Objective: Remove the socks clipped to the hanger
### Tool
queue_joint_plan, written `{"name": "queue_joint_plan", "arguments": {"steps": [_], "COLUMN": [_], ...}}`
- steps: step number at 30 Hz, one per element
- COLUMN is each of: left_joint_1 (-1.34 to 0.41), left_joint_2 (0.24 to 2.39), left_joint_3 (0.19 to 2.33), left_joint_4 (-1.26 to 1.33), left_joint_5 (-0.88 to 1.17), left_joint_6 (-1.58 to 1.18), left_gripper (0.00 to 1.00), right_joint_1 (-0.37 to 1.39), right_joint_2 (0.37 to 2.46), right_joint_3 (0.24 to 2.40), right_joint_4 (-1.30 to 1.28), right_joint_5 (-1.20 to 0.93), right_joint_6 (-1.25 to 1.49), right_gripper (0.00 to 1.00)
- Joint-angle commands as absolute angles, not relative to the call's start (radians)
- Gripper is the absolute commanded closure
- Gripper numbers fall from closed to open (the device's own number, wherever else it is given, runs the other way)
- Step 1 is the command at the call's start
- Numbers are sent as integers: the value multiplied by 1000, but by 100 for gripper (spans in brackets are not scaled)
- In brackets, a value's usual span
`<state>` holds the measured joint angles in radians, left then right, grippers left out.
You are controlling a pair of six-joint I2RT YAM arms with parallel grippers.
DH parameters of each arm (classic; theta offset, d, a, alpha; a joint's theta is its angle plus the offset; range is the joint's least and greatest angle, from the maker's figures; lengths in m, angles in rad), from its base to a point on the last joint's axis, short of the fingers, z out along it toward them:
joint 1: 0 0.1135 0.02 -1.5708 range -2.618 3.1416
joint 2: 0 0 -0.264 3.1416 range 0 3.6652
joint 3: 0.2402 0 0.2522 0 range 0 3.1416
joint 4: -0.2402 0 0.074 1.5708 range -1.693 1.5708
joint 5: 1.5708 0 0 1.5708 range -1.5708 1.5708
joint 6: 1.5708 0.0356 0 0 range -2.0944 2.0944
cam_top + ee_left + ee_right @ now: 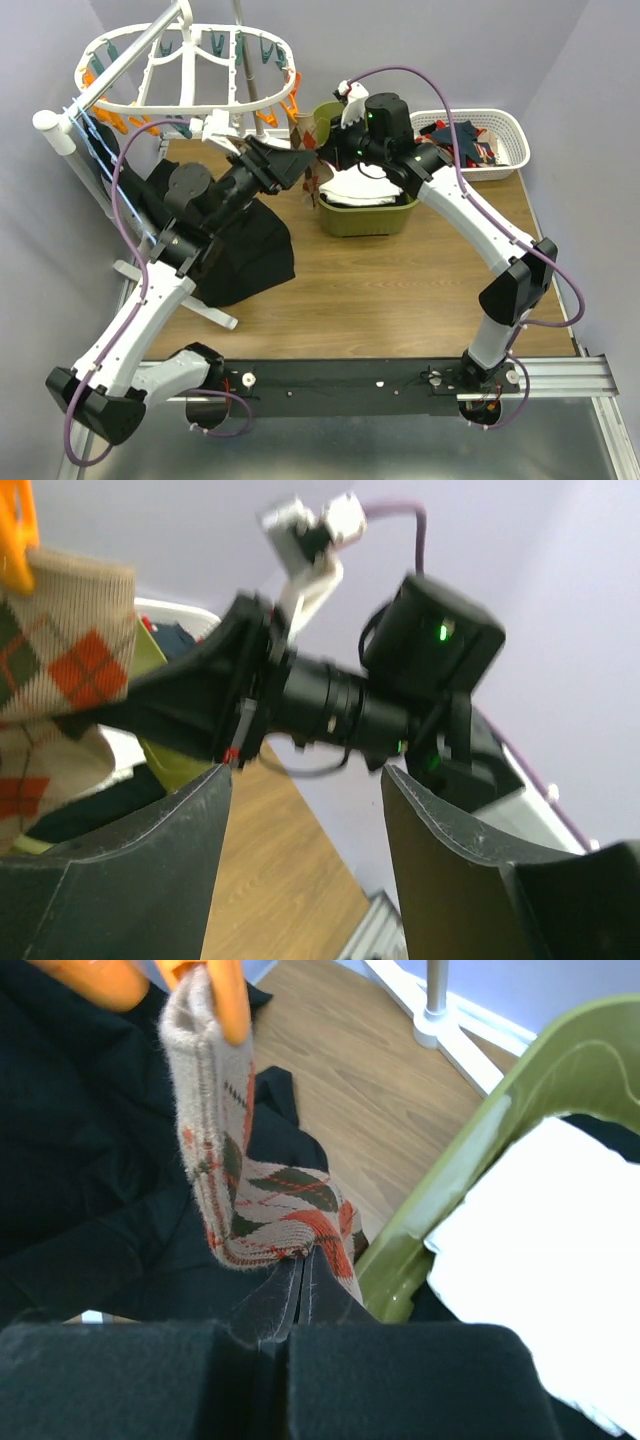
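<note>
The white oval hanger (190,70) with teal and orange clips stands at the back left. One beige sock with orange and dark argyle diamonds (250,1190) hangs from an orange clip (215,990). My right gripper (303,1260) is shut on this sock's middle. The left wrist view shows the same sock (70,650) at its left edge, with the right gripper's fingers (180,710) reaching to it. My left gripper (305,780) is open and empty, right next to the right gripper (318,172) below the hanger's right end. In the top view the sock is partly hidden.
An olive green bin (365,228) holding a folded white cloth (360,185) stands just right of the grippers. A white mesh basket (505,125) with several socks is at the back right. A large black garment (240,250) lies under the left arm.
</note>
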<state>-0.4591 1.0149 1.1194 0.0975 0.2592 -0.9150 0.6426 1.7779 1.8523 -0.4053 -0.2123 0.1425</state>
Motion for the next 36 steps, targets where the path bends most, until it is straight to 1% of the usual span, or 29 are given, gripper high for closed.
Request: {"name": "queue_joint_plan", "arguments": {"steps": [1,2,3,5,12,20,30,36], "left_joint_1": [-538,-564,-572,-583,-621,-635,-635,-635], "left_joint_2": [1115,1133,1153,1210,1357,1442,1562,1617], "left_joint_3": [1342,1377,1444,1503,1713,1778,1939,1997], "left_joint_4": [-107,-136,-196,-250,-415,-486,-560,-607], "left_joint_5": [-61,-148,-188,-289,-434,-592,-661,-704], "left_joint_6": [-847,-847,-850,-868,-853,-847,-827,-813], "left_gripper": [31,31,31,31,31,31,30,31], "right_joint_1": [664,672,673,683,715,745,772,785], "right_joint_2": [1709,1706,1701,1690,1675,1652,1620,1608], "right_joint_3": [1873,1871,1870,1870,1878,1891,1855,1842], "right_joint_4": [-477,-480,-483,-488,-482,-474,-457,-446], "right_joint_5": [-138,-120,-112,-92,-17,63,90,112], "right_joint_6": [121,118,115,109,66,9,-38,-54], "right_gripper": [99,99,99,99,99,99,99,99]}}
